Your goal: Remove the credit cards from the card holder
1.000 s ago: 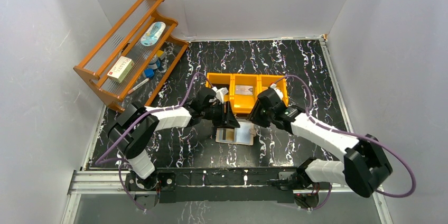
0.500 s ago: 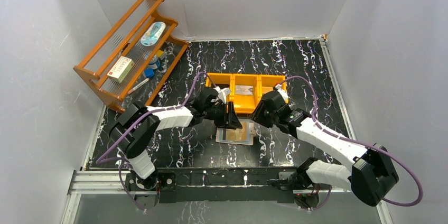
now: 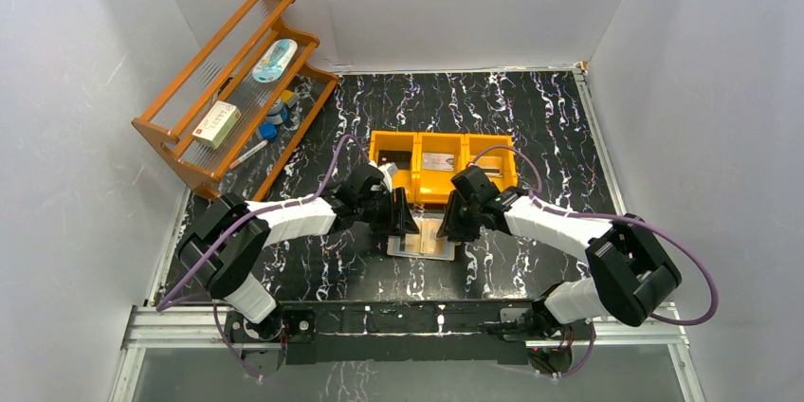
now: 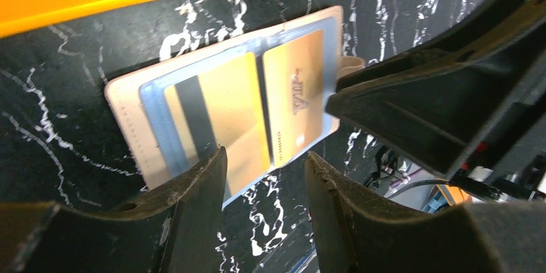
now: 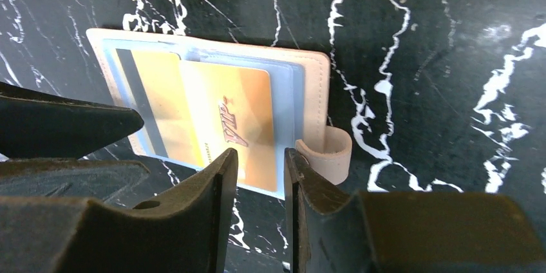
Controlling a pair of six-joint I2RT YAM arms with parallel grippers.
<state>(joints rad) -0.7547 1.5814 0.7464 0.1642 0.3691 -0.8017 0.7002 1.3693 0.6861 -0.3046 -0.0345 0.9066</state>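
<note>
The card holder (image 5: 309, 86) lies open and flat on the counter (image 3: 531, 118), a black marble-patterned surface with white veins. It sits just in front of the orange plastic tray (image 3: 442, 163), between the two arms. Its beige, leather-like cover has rounded corners and a stitched edge, and a small looped tab (image 5: 325, 150) curls off one side. Inside, glossy blue-tinted clear sleeves hold two flat gold cards side by side: a striped card (image 5: 151, 102) with a black magnetic band, and a lettered card (image 5: 235, 125) with slanted raised print. The left gripper (image 4: 265, 155) hangs low over the holder's near edge with its matte black, wedge-shaped jaws partly apart and nothing between them. The right gripper (image 5: 261, 154) is poised at the near edge of the lettered card, beside the tab. Its jaws stand a narrow gap apart and have hold of nothing, though it is unclear whether they touch the sleeve. A slatted wooden rack (image 3: 237, 89) leans in the far left corner.
</note>
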